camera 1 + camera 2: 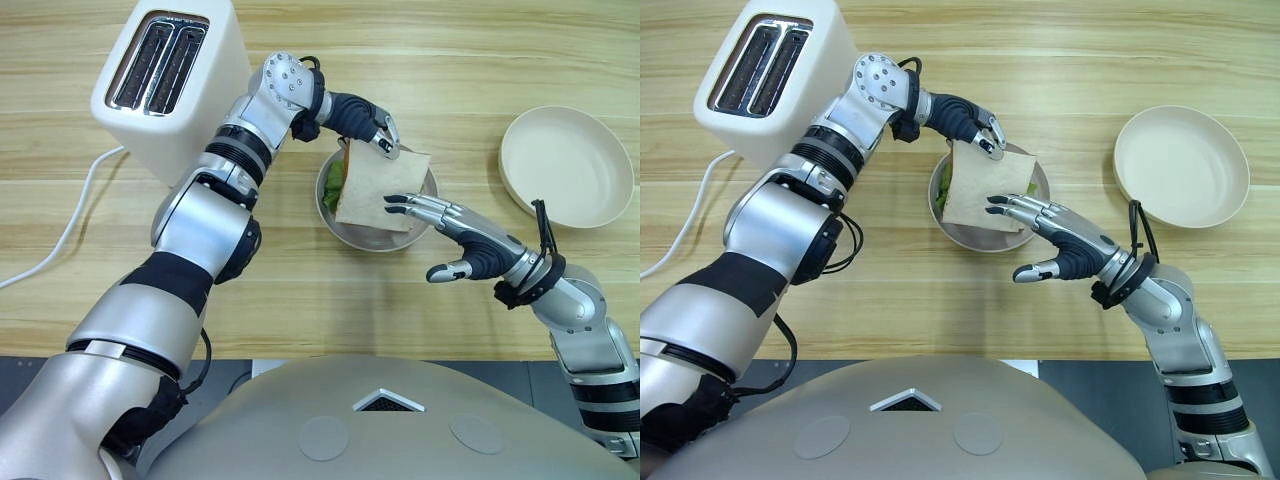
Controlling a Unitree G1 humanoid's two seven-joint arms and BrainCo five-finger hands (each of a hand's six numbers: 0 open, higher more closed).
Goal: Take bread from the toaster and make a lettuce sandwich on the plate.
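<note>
Bread slice point(378, 192): over lettuce point(330, 186) on the plate point(388, 243). Left hand point(366, 118) pinches its top corner; right hand point(468, 243), fingers spread, reaches over its right side. Likely light, soft and easily torn; best gripped by the crust.

Both arms point(200, 220) are silver shells with black joint sections. The left hand point(372, 122) and right hand point(472, 246) have black palms and silver fingers point(425, 207). Thin black cables point(543, 228) loop at the right wrist. Small screws dot the left wrist's round cap point(286, 76).
</note>
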